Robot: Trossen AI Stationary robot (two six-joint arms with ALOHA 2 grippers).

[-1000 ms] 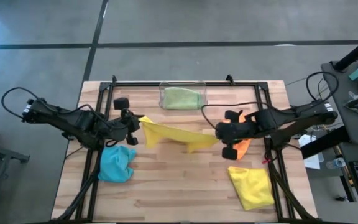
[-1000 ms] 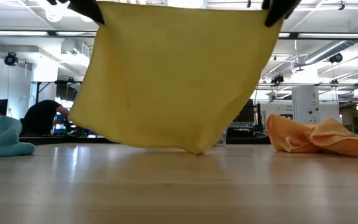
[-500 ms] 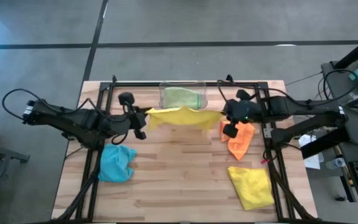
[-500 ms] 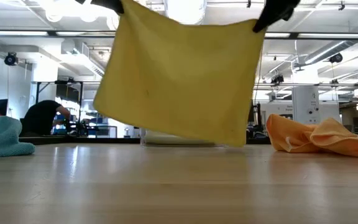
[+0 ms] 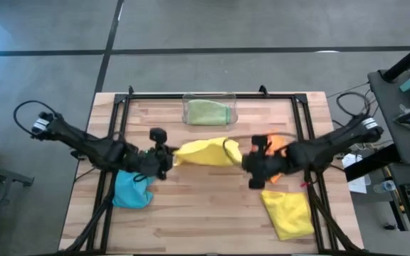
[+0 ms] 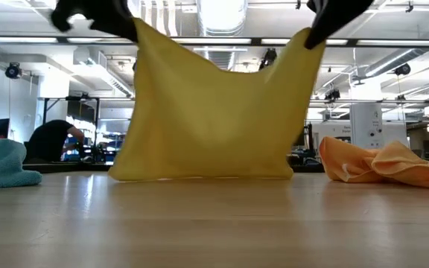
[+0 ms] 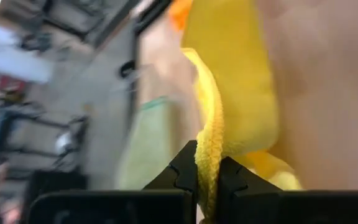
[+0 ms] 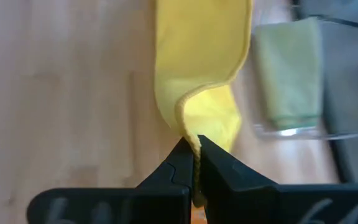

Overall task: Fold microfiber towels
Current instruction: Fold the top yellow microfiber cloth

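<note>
You have the yellow towel [image 5: 203, 152] pinched by its two upper corners, the left gripper [image 5: 164, 156] clamped on one and the right gripper [image 5: 250, 165] clamped on the other, over the middle of the table [image 5: 212, 220]. In the low view its bottom hem just meets the wood while the top edge sags between the two grips. To lay the fold cleanly, I would keep both corners level and draw them evenly toward the front edge, so the cloth settles flat instead of bunching on itself; tighten the span a little first to take out that sag. Let go only once the corners rest on the wood. Mind the orange towel [image 5: 279, 146] beside the right gripper and the blue towel [image 5: 131, 190] just under the left arm. The second yellow towel [image 5: 288, 213] lies near the front right corner, and the green towel [image 5: 208, 112] sits in the clear bin [image 5: 230, 99] at the back edge.
</note>
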